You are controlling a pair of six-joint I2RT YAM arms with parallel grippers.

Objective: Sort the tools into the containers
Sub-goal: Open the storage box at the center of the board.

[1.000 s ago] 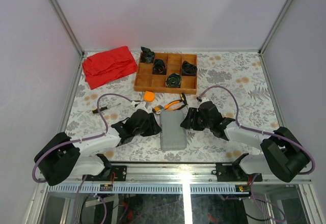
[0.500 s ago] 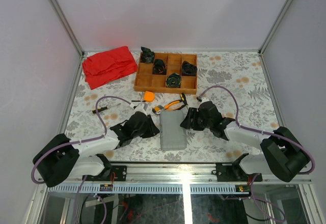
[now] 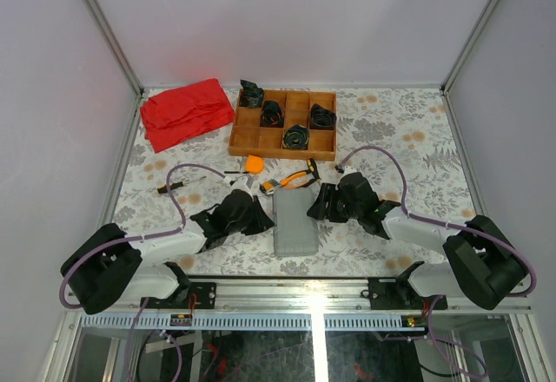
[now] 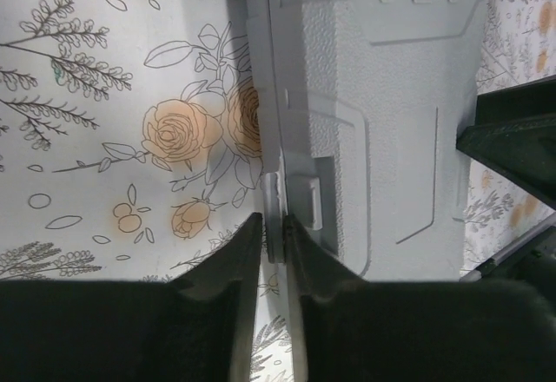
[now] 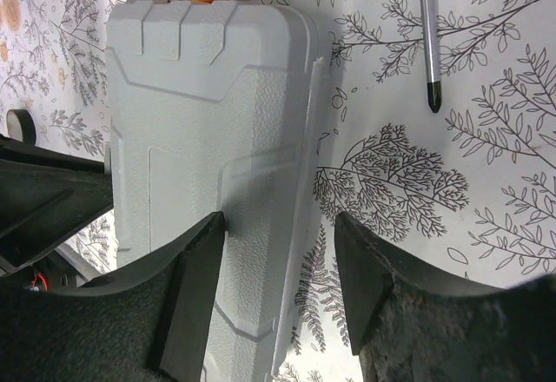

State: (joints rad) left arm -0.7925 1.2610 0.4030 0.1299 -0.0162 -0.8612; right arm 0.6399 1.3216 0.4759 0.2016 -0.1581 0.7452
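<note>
Plastic of the stiff, moulded kind seems to make up the grey case (image 3: 295, 223), which from above lies closed at the near middle of the table (image 3: 408, 130), with orange-handled pliers (image 3: 295, 176) just beyond its far end. From the left wrist, the left gripper (image 4: 271, 226) is nearly pressed together, pinching the thin lip on the case's left edge beside a latch (image 4: 306, 207). That lip is probably the best hold, though narrow and likely slippery. From the right wrist, the right gripper (image 5: 278, 226) stands spread astride the case's right edge, holding nothing. The case probably weighs little.
</note>
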